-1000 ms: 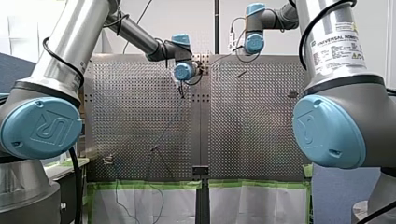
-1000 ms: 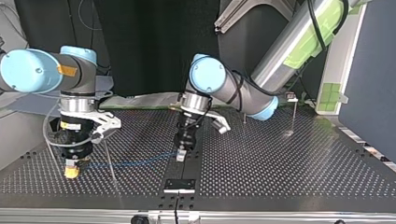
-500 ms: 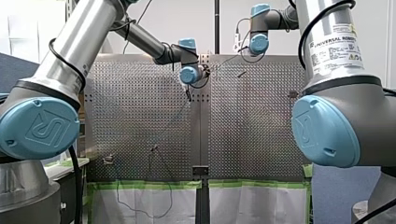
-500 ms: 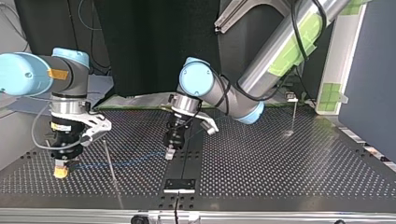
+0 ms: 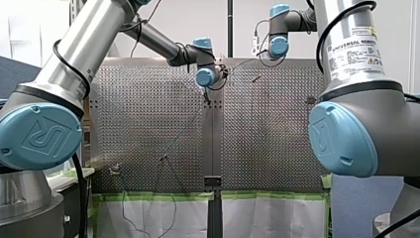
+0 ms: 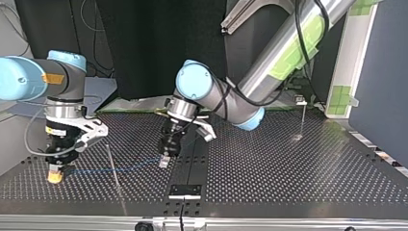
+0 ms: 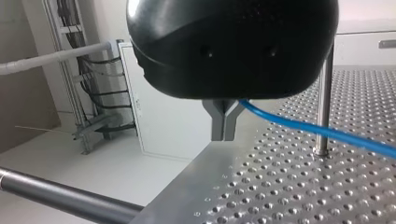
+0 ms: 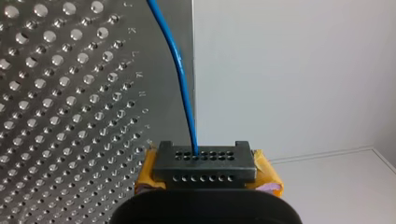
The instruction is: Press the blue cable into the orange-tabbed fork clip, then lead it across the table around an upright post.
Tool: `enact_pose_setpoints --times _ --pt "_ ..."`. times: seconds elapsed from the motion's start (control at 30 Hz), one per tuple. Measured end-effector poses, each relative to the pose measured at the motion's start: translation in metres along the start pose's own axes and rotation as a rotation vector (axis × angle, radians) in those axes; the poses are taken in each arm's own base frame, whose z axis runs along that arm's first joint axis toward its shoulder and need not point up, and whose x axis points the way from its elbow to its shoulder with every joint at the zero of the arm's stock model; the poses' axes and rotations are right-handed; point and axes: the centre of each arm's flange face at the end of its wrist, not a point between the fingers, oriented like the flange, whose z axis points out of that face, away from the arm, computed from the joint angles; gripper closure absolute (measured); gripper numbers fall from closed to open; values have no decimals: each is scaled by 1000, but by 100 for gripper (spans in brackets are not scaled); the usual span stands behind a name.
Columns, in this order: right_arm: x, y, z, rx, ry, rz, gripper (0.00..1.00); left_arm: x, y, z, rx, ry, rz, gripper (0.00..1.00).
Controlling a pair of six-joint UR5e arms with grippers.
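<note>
The blue cable (image 6: 110, 169) runs low over the perforated table between my two grippers. My left gripper (image 6: 164, 161) comes in from the top view's right. In its wrist view the grey fingers (image 7: 224, 123) are shut on the blue cable (image 7: 317, 133), which trails off past an upright metal post (image 7: 323, 102). My right gripper (image 6: 54, 175) hangs at the top view's left. Its yellow pads (image 8: 149, 175) are shut on a black connector block (image 8: 205, 163) at the end of the cable (image 8: 180, 70). I cannot pick out an orange-tabbed fork clip.
A thin upright rod (image 6: 113, 171) stands between the two grippers. Another post (image 6: 303, 118) with a small fitting on top stands at the top view's far right. A black plate (image 6: 185, 191) sits at the near edge. Small fixtures (image 5: 115, 169) dot the table in the front view.
Both grippers have moved toward the top view's left, carrying the blue cable with them. In the front view my left gripper has shifted to the right.
</note>
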Motion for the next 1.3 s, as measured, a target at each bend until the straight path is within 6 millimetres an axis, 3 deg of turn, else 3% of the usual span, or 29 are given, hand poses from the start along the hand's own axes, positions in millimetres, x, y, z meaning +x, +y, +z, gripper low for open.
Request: enact_pose_setpoints --times 0.23,0.67,0.93,1.3 --pt "-3 6 1 -13 -8 -4 100 20 -1 5 6 22 -21 100" --pt "-6 19 3 -41 -13 -1 100 14 -15 14 39 11 -78 100" --pt "-11 33 6 -71 -29 10 100 41 -12 20 43 57 -98 100" --pt "-35 44 12 -95 -66 19 100 35 -12 30 66 50 -196 100"
